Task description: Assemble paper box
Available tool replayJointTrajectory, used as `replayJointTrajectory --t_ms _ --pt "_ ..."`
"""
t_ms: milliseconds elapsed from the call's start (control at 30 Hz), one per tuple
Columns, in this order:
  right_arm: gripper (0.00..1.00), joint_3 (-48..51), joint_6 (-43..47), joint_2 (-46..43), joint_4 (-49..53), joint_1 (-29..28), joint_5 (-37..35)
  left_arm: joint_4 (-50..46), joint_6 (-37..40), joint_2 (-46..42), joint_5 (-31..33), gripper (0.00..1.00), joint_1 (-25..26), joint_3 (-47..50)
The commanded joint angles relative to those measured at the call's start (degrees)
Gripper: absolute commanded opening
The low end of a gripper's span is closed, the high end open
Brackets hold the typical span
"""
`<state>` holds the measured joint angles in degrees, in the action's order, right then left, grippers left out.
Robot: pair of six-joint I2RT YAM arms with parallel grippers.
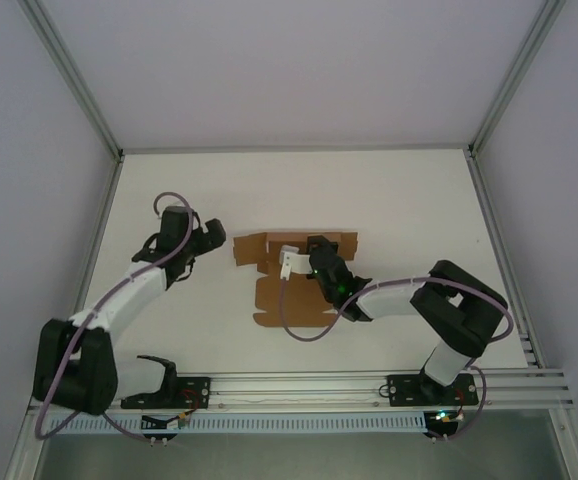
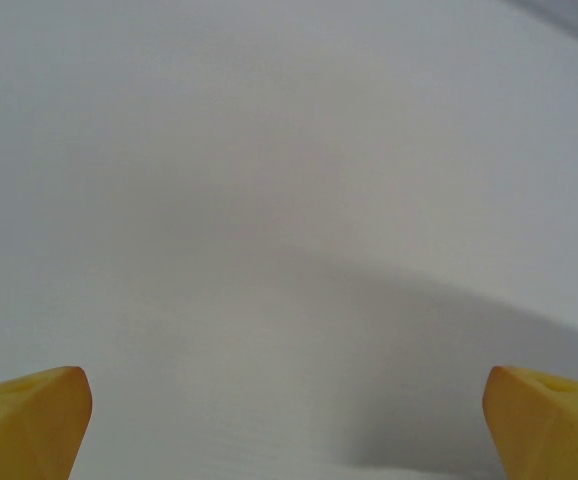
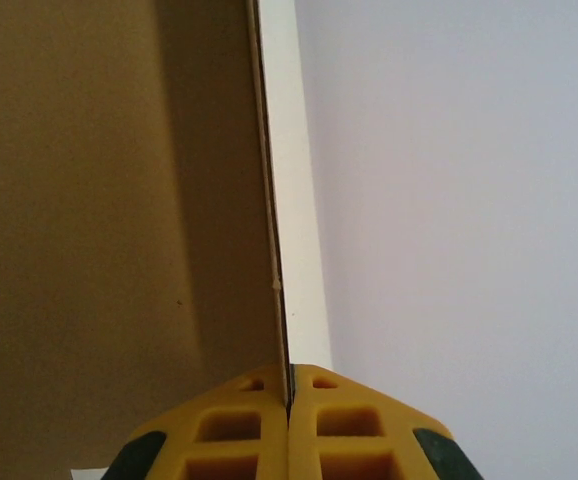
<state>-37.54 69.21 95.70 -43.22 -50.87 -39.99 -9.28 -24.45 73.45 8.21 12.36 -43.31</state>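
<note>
The box [image 1: 279,300] lay near the middle of the bench [image 1: 399,210] as a die-cut brown sheet. Most of it was flat, with its tabs spread along the far edge and one wall raised there. One panel looked lifted: in the right wrist view a brown face [image 3: 119,200] rose edge-on from between the fingers, with a pale strip just beside it.

The right end effector [image 1: 316,262] sat over the sheet's far right part, its jaws pressed together on that thin panel edge [image 3: 289,395].

The left end effector [image 1: 212,238] hung just left of the sheet, apart from it. Its jaws were spread wide over bare bench [image 2: 289,410] and held nothing.

By my reading the assembly was at an early stage, with perhaps one fold in hand. Raising the other walls, tucking the tabs and closing the lid were all left to do.
</note>
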Motion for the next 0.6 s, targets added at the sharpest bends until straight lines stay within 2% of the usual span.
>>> replayJointTrajectory --t_ms 0,100,233,400,567 --pt "0.0 -2.57 2.16 1.23 -4.53 1.57 0.66 1.59 1.21 5.81 -3.91 0.99 -1.34 -3.44" --pt "0.0 -4.14 2.29 2.26 -4.5 2.36 1.08 6.98 5.05 12.01 -9.89 0.87 -1.29 -5.49" --pt "0.0 -6.26 2.6 4.61 -4.85 3.95 1.09 21.4 5.06 17.91 -22.51 0.82 -0.96 -3.38" --pt "0.0 -7.19 2.54 6.18 -4.08 4.2 1.25 24.58 8.66 22.51 -24.63 0.77 1.79 -5.94" --pt "0.0 -6.94 2.25 6.91 -3.06 4.34 1.06 32.14 10.47 23.41 -28.0 0.76 5.42 -2.68"
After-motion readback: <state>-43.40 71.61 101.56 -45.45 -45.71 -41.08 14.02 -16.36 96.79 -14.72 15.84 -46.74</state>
